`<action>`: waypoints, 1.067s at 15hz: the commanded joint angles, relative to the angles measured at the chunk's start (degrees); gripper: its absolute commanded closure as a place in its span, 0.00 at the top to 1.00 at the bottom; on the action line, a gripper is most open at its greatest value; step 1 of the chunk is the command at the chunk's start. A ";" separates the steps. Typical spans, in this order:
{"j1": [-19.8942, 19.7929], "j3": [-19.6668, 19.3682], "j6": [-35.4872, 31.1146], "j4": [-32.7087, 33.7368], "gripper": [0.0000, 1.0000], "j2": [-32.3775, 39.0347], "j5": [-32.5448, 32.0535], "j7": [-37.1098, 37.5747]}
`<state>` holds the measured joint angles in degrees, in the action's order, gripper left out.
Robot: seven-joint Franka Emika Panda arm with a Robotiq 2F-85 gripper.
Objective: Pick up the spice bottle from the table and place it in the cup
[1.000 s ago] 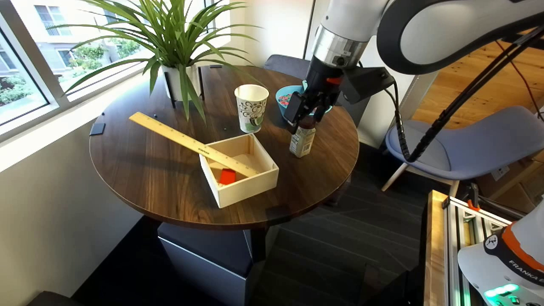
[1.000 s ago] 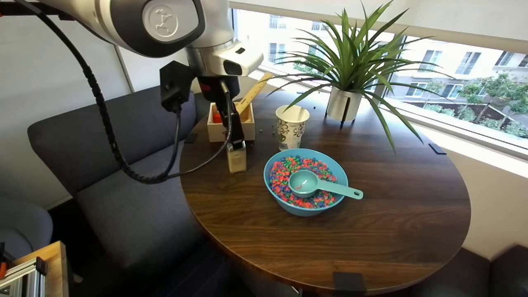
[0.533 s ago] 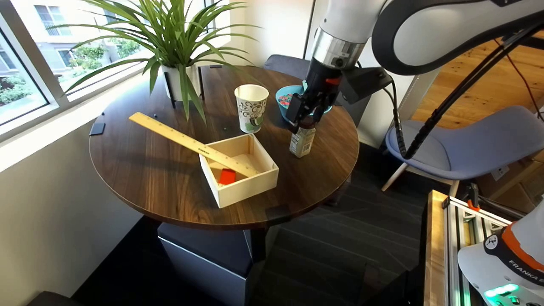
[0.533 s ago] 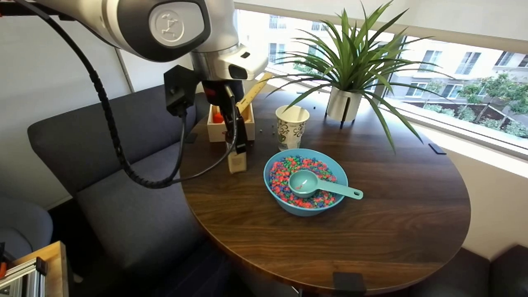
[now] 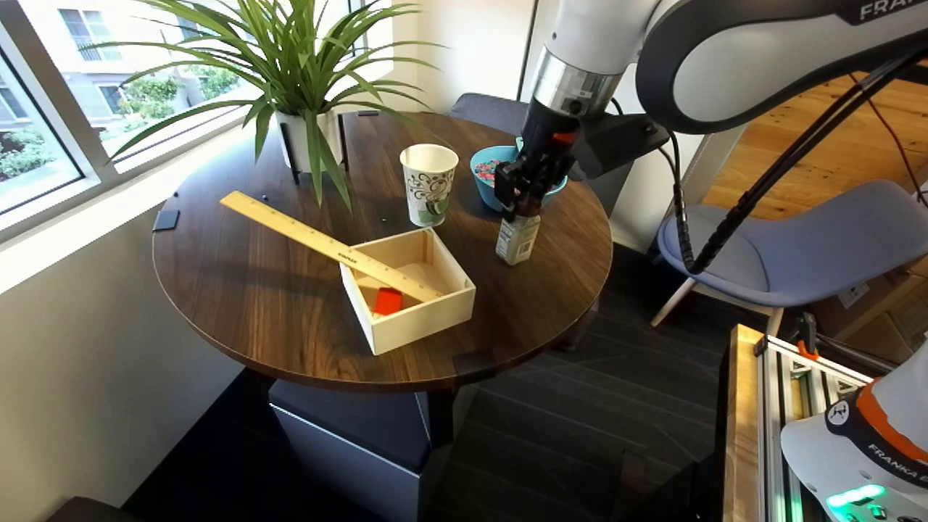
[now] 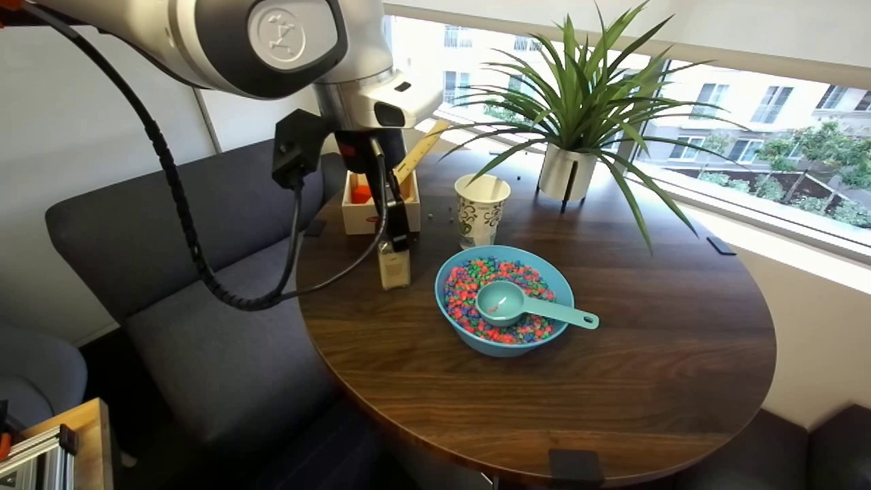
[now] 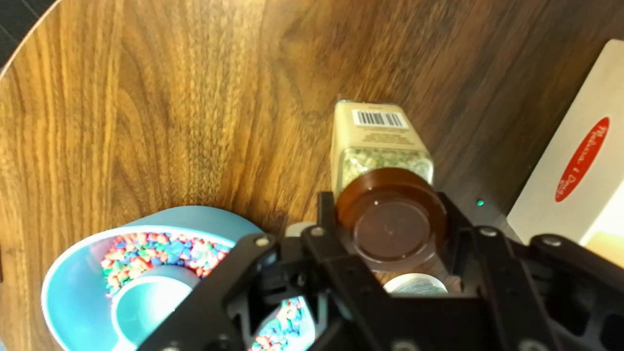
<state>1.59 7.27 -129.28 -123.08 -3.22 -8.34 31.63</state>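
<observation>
The spice bottle [image 7: 378, 134] stands beneath my gripper [image 7: 387, 204], with its reddish-brown cap pinched between the two fingers. Its pale label with a barcode faces the wrist camera. In both exterior views the bottle [image 5: 518, 239] [image 6: 395, 270] hangs below the fingers, upright or nearly so. Whether its base still touches the dark wood table [image 5: 254, 290] I cannot tell. The patterned paper cup [image 5: 429, 190] [image 6: 480, 214] stands upright on the table, apart from the gripper. A white rim, apparently the cup's, peeks out between the fingers in the wrist view.
A blue bowl [image 6: 463, 333] of coloured pebbles, with a teal scoop [image 6: 503, 303] in it, sits close to the bottle. A light wooden box [image 5: 424, 319] holds a ruler [image 5: 319, 243] and a red piece. A potted plant [image 5: 308, 141] stands near the window.
The jaws have come together on the bottle's cap. With that, the bottle has shifted slightly, a little to the right in both exterior views. Cup, bowl and box have stayed put.
</observation>
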 commanded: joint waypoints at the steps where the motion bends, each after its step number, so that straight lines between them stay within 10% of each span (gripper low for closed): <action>1: 1.15 -0.09 2.37 1.10 0.24 -1.68 -1.75 1.43; 13: 3.62 0.77 12.38 28.76 0.24 8.39 -5.78 7.72; 14: 3.62 0.38 10.00 24.71 0.49 5.02 -4.03 5.76; 16: 3.85 -0.04 10.42 26.73 0.49 7.26 -4.36 5.96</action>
<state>4.14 8.53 -119.08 -96.58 4.01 -12.82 37.68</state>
